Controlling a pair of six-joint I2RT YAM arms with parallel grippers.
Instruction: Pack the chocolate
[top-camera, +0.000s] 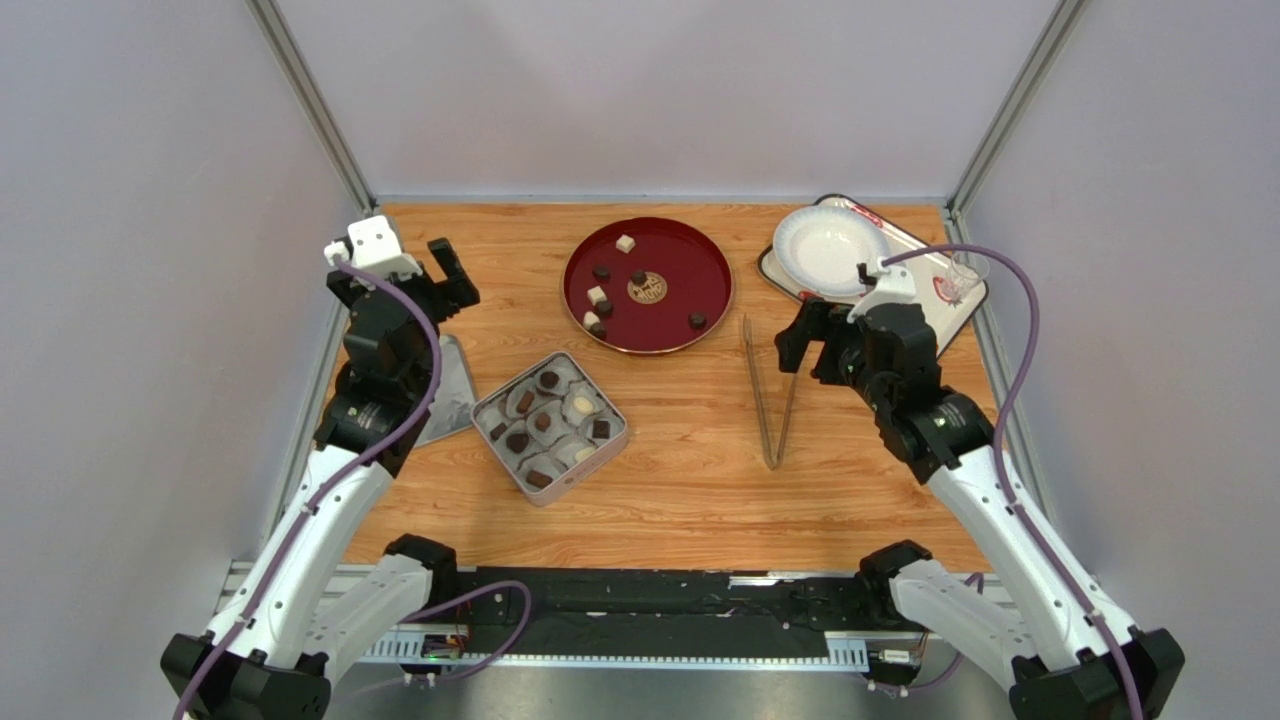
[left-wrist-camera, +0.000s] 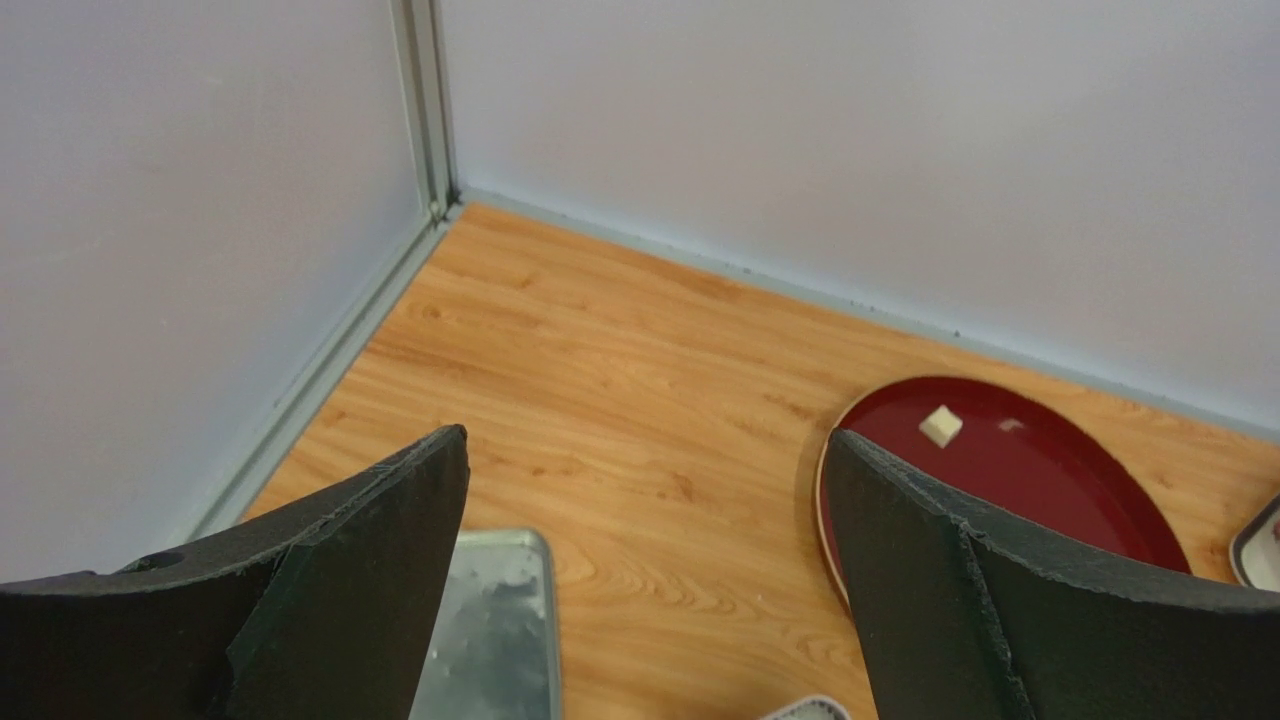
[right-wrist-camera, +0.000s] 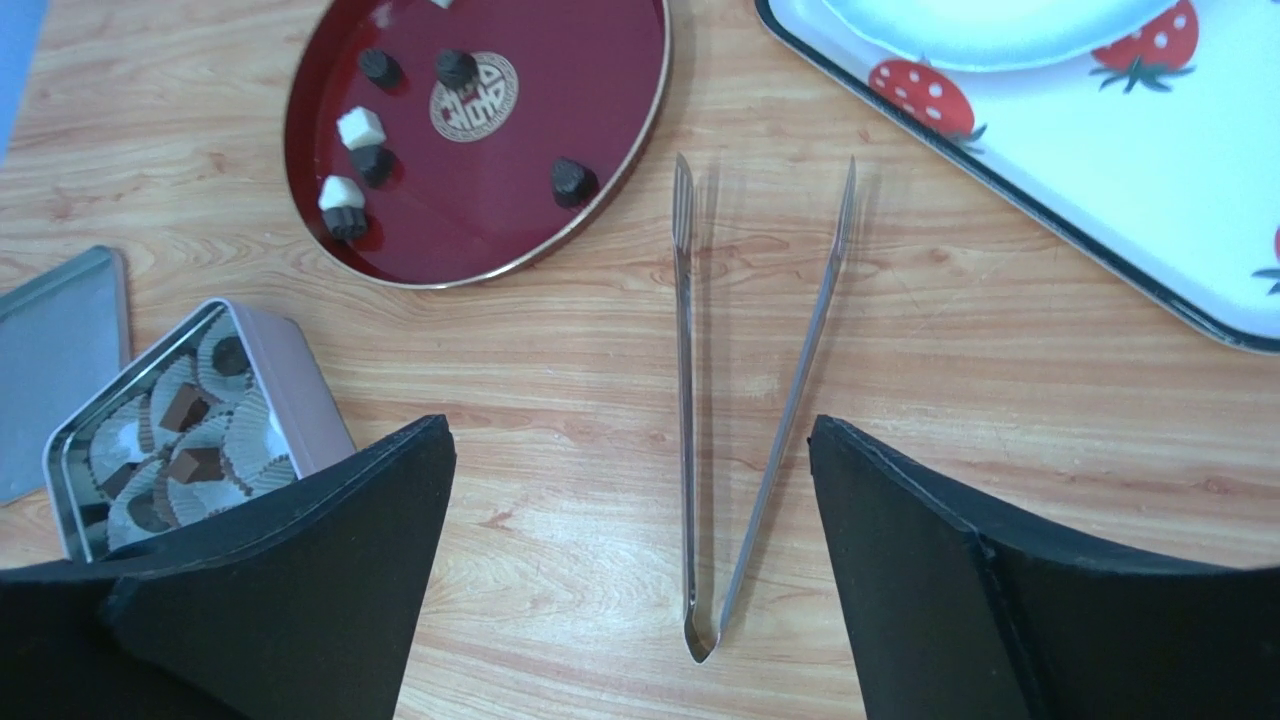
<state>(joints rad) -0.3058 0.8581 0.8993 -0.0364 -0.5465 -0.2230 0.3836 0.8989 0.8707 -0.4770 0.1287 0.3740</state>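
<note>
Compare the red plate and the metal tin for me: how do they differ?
The red plate is round; the tin is rectangular with rounded corners. The plate is glossy dark red; the tin is dull silver. On the plate the chocolate pieces lie loose and scattered; in the tin they sit close together in pleated paper cups. Both rest flat on the wooden table and hold chocolate.

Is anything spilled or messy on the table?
Nothing stands out. The chocolate sits on the red plate or in the tin, none loose on the table. The tongs lie flat, and the lid rests beside the tin.
</note>
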